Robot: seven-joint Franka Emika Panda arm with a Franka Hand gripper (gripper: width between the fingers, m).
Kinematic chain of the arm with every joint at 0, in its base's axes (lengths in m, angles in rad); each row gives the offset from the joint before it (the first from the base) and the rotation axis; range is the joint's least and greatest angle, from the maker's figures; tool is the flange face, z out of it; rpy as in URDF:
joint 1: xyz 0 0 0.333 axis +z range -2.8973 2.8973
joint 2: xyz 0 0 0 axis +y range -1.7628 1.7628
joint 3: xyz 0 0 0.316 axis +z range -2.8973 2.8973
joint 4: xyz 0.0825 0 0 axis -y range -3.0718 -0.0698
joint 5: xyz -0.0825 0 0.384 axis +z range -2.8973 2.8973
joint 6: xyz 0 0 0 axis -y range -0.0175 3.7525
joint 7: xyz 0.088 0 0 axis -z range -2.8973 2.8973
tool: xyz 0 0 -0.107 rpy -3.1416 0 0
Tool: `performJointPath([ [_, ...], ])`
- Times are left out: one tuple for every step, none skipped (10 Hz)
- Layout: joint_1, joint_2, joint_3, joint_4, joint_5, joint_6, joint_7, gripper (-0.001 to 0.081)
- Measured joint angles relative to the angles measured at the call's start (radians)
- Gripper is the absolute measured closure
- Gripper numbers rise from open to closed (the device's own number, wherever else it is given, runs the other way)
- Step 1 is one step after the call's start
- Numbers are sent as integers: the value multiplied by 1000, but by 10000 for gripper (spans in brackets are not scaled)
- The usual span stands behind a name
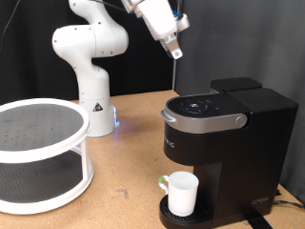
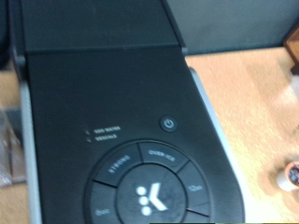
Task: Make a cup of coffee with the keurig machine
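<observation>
The black keurig machine [image 1: 225,138] stands at the exterior view's right with its lid shut and grey lid handle facing front. The white cup [image 1: 180,192] with a white handle, green at its top, sits on the drip tray under the brew head. My gripper [image 1: 176,52] hangs in the air above the machine's top, near the exterior view's top middle, with nothing between its fingers. The wrist view looks straight down on the machine's lid [image 2: 103,89] and its round button panel [image 2: 149,191]; the fingers do not show there.
A white two-tier round rack [image 1: 38,153] stands at the exterior view's left. The white robot base [image 1: 95,105] is behind it. A small white pod with a speckled top [image 2: 289,175] lies on the wooden table beside the machine.
</observation>
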State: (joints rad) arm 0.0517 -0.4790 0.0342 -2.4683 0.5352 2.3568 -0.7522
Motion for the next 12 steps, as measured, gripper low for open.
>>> performJointPath([
  [-4,20,22,22,-48,4,17,6],
  [-3,43,34,48,-71,4,18,6],
  [-3,67,41,75,-76,4,18,6],
  [-3,92,47,101,-76,3,18,6],
  [-3,117,52,127,-76,-3,18,6],
  [-3,139,55,154,-79,-21,18,6],
  [-3,161,56,183,-99,-57,19,6],
  [-4,183,57,214,-135,-103,27,6],
  [-4,204,59,244,-186,-149,50,6],
  [-4,221,60,265,-215,-167,66,6],
  [-4,234,60,278,-227,-168,70,6],
  [-4,243,60,287,-235,-174,70,6],
])
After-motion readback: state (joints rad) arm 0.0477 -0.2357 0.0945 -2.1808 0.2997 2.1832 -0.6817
